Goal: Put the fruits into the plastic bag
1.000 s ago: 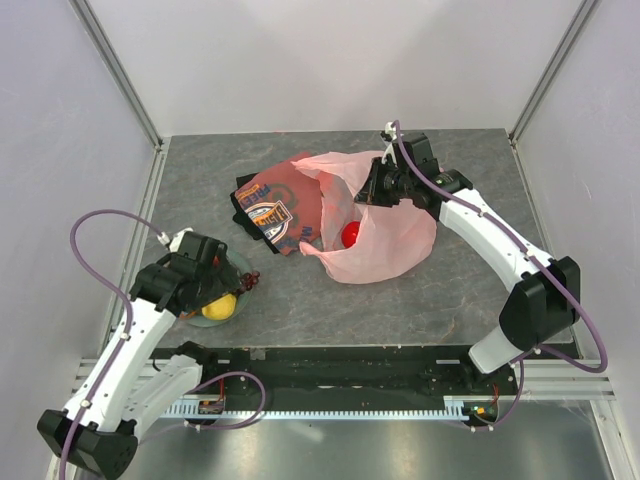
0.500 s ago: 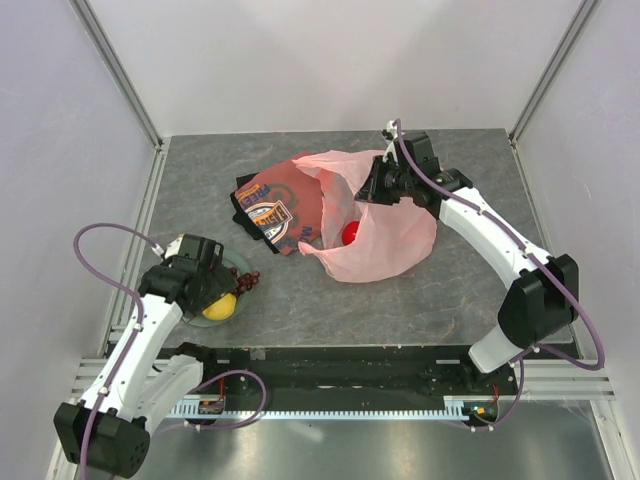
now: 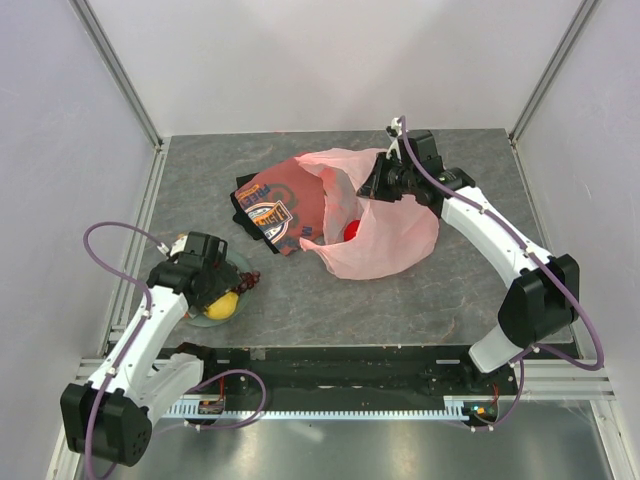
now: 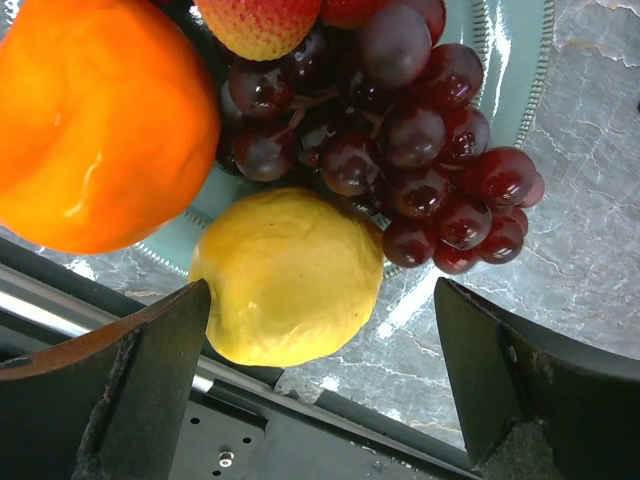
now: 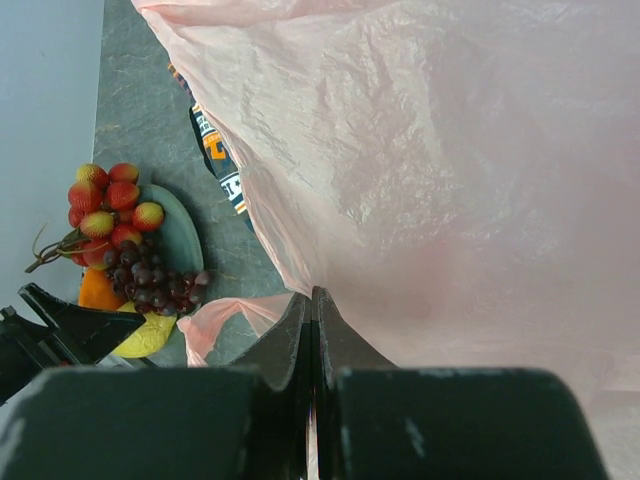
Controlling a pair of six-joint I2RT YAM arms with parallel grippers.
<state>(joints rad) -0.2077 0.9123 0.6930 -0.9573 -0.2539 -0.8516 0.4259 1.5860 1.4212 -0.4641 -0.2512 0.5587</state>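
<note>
On left gripper [image 4: 320, 345]: spread wide, flanking lemon [image 4: 285, 275]. On right gripper [image 5: 312, 312]: pinched shut on bag [image 5: 430, 150]. Overhead only: apple [image 3: 350, 231] inside.

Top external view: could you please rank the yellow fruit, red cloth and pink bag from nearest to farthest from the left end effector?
1. Yellow fruit, right at the left end effector.
2. Red cloth, behind, mid-table.
3. Pink bag, farther right.
</note>
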